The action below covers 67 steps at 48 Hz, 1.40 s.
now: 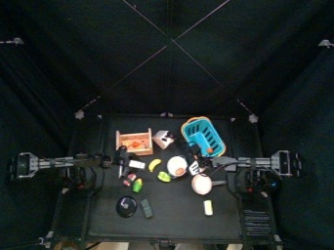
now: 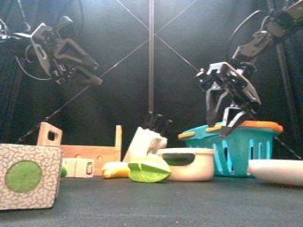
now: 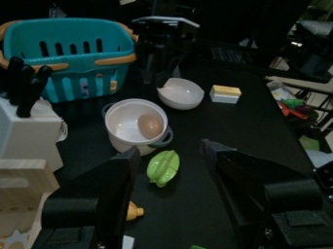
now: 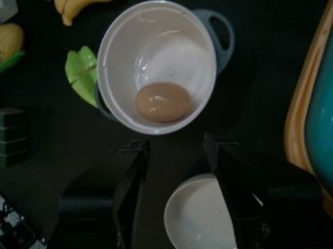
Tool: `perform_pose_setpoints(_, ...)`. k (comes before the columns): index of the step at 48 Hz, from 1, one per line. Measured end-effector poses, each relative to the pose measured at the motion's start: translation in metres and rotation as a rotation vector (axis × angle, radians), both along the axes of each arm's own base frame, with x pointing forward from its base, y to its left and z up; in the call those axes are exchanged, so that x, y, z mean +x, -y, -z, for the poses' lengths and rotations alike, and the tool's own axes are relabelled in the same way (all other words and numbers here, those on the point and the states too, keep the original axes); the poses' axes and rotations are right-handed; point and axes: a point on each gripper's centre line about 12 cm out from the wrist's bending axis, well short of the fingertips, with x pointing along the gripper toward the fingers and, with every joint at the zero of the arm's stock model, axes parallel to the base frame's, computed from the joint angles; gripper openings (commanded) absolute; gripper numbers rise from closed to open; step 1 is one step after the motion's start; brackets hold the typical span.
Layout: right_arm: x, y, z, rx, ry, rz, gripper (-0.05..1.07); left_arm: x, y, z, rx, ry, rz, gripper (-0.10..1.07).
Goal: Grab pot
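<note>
Pot (image 4: pixel 154 68) cream-white inside, a brown egg (image 4: pixel 163 101) in it, just beside the blue basket (image 3: pixel 68 49), white bowl (image 4: pixel 208 212) near the pot, green leaf-like piece (image 3: pixel 163 166) beside it, right gripper (image 4: pixel 174 146) to the right of the pot with jaws apart and holding nothing, left gripper (image 3: pixel 173 165) raised well away from the pot, jaws apart, empty.

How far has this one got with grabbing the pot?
Done: the right gripper hangs open to the right of the pot, jaws facing its rim. In hand: nothing; the pot sits on the table beside the blue basket, with a brown egg-like lump inside. The left gripper is open, farther back. Left: lower, close on the pot, lift.
</note>
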Motion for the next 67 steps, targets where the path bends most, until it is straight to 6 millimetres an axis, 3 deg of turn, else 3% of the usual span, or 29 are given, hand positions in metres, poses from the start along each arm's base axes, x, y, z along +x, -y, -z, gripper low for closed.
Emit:
perform_pose_setpoints(16,0.021,0.019,0.009,0.006,-0.027,0.043,0.82,-0.005,0.003,-0.001,0.015,0.114,0.006,0.90)
perform_pose_setpoints(34,0.026,0.029,0.020,-0.023,-0.105,0.030,0.82,-0.007,0.005,0.002,0.015,0.134,-0.008,0.90)
perform_pose_setpoints(43,0.026,0.032,0.015,-0.044,-0.142,0.021,0.82,-0.009,0.004,0.004,0.004,0.131,-0.016,0.90)
perform_pose_setpoints(55,0.039,0.041,-0.010,-0.117,-0.175,-0.004,0.82,-0.009,0.004,0.004,-0.002,0.131,-0.020,0.90)
perform_pose_setpoints(67,0.052,0.044,-0.003,-0.156,-0.244,-0.041,0.82,-0.010,0.004,0.007,-0.005,0.124,-0.023,0.90)
